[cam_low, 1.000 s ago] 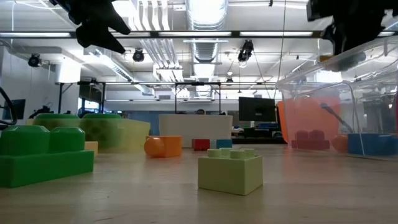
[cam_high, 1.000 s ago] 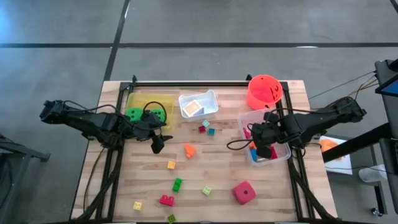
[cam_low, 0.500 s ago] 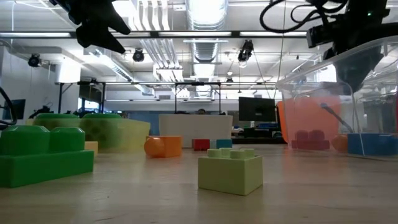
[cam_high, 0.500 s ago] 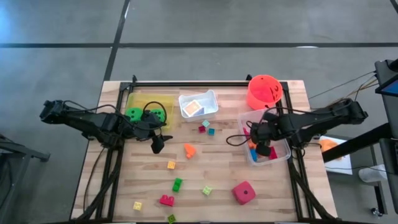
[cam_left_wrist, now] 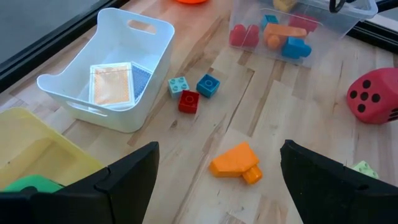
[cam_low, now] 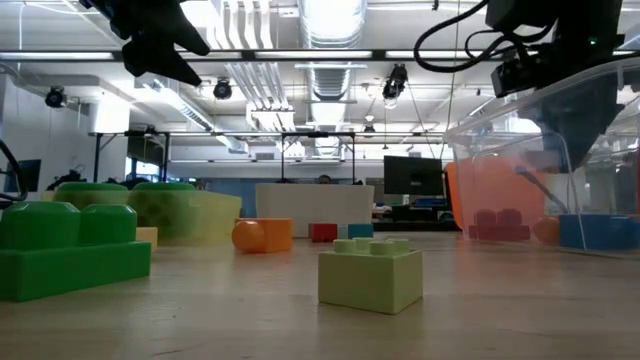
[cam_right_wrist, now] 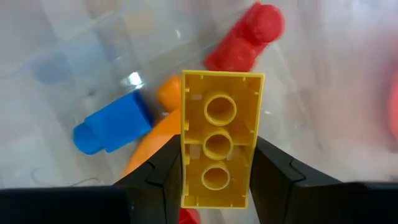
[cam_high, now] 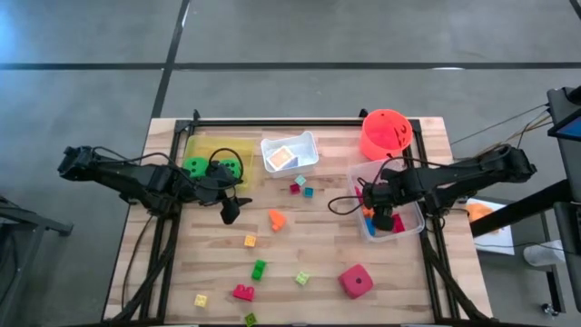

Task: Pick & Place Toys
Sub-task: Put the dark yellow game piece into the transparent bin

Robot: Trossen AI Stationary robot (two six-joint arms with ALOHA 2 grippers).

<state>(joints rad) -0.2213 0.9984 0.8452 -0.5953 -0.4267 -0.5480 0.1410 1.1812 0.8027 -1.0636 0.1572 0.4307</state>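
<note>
Overhead, orange brick (cam_high: 276, 219) flanked by white tray (cam_high: 306, 162), clear tray (cam_high: 413, 222).

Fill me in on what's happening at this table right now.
A two-armed robot is sorting toys into trays. The right gripper holds a yellow brick above the clear tray, which already has red, blue and orange bricks in it. The left gripper hangs open over the table, above an orange brick. A pink-red die and several small bricks lie loose on the wood.
</note>
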